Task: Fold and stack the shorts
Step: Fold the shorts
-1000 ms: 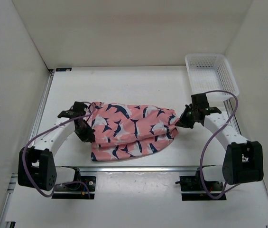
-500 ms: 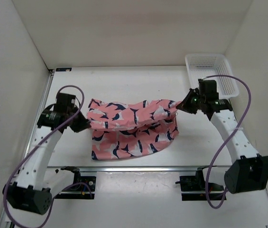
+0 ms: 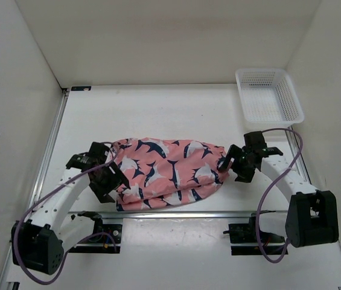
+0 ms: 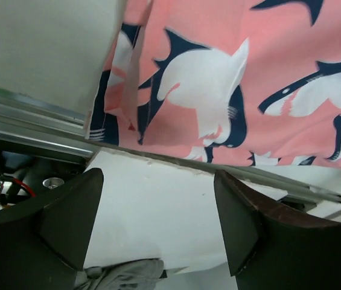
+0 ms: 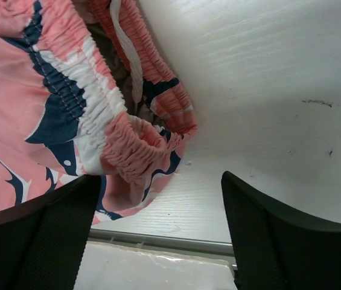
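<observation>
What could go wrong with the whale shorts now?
1. The bunched waistband sits right beside the open right end effector; pulling away could snag it and undo the fold.
2. The shorts lie close to the table's near rail, so a nudge from the left end effector might push the hem over the edge.

On my left wrist view the shorts (image 4: 230, 78) run off the top and right edges. The bottom edge crops both fingers (image 4: 67, 223) of the left gripper (image 4: 158, 176), and also a grey thing (image 4: 122, 275) I can't identify. On the right wrist view the shorts leave at upper left, the inside of the waistband (image 5: 98, 90) is lost in shadow, and the right gripper (image 5: 159, 178) is cropped below. From above, the shorts' under-layers are hidden.
</observation>
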`<state>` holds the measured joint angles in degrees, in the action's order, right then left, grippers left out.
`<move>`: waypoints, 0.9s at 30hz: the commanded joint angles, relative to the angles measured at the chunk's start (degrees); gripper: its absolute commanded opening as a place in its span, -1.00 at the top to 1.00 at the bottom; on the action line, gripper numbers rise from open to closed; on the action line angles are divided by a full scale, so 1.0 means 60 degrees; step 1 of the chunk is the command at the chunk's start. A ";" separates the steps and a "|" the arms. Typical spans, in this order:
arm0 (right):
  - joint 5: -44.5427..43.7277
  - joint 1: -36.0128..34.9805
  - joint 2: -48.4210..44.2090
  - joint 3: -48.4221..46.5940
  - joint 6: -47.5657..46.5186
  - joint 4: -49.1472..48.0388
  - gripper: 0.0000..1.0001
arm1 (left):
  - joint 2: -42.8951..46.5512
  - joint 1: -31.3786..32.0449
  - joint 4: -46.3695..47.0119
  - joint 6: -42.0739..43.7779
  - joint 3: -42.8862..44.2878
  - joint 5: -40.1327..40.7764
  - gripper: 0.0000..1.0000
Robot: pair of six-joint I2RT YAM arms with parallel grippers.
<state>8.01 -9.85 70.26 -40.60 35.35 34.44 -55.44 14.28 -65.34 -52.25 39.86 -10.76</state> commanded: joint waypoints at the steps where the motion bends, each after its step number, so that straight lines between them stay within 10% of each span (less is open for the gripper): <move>1: 0.0026 0.0088 0.0009 -0.0309 -0.0135 -0.0332 -0.75 | -0.0558 0.0036 0.0475 0.0329 0.1248 0.0547 -0.72; 14: 0.1097 0.0088 0.2015 0.0086 0.0641 -0.2457 -0.48 | -0.3181 -0.0139 0.2158 0.0638 0.0420 0.0667 -0.85; 21: 0.0380 -0.0014 0.2133 0.0087 0.1767 -0.2561 0.76 | -0.5127 -0.0139 0.3024 0.0621 0.1236 0.0621 -0.73; 27: -0.0424 -0.0014 0.2045 0.0188 0.3992 -0.3175 0.99 | -0.7340 -0.0139 0.3024 0.1119 0.3839 0.1382 -0.68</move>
<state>9.45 -9.82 83.24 -40.32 50.76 19.03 -97.56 13.67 -51.24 -47.83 55.86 -5.63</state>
